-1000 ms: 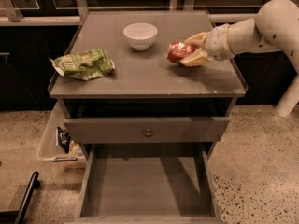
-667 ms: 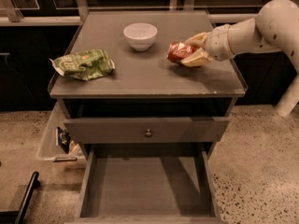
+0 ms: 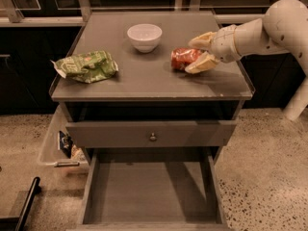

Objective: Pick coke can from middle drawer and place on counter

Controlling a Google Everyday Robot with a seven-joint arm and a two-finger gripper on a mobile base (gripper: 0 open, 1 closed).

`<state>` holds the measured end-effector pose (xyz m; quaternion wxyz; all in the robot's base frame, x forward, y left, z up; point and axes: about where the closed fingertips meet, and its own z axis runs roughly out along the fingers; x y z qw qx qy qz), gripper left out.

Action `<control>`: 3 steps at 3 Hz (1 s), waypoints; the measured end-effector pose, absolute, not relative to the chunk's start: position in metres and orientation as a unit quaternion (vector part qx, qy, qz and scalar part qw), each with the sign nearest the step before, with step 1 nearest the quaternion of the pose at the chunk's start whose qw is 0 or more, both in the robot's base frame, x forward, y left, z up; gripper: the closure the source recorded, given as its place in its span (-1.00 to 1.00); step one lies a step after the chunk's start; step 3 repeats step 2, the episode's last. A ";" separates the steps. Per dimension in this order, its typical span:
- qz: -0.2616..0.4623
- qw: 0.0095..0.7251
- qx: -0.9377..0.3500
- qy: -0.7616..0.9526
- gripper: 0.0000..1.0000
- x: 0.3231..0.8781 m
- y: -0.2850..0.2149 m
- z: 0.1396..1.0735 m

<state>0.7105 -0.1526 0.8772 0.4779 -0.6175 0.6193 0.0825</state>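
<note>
The red coke can [image 3: 183, 57] lies on the counter [image 3: 144, 83] at its right side. My gripper [image 3: 188, 57] reaches in from the right at counter height. Its two pale fingers [image 3: 202, 39] are spread above and below the can, which rests on the counter between them. The middle drawer [image 3: 151, 194] is pulled out below, and its bare grey floor holds nothing.
A white bowl [image 3: 144, 36] stands at the counter's back centre. A green snack bag [image 3: 86, 65] lies at its left. The drawer with the round knob [image 3: 153, 134] is closed. A clear bin [image 3: 55, 146] sits on the floor to the left of the cabinet.
</note>
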 end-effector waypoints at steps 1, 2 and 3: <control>0.083 0.478 -0.618 0.619 -1.00 0.710 -0.153 0.877; 0.083 0.478 -0.618 0.619 -1.00 0.710 -0.152 0.877; 0.083 0.478 -0.618 0.619 -1.00 0.710 -0.152 0.877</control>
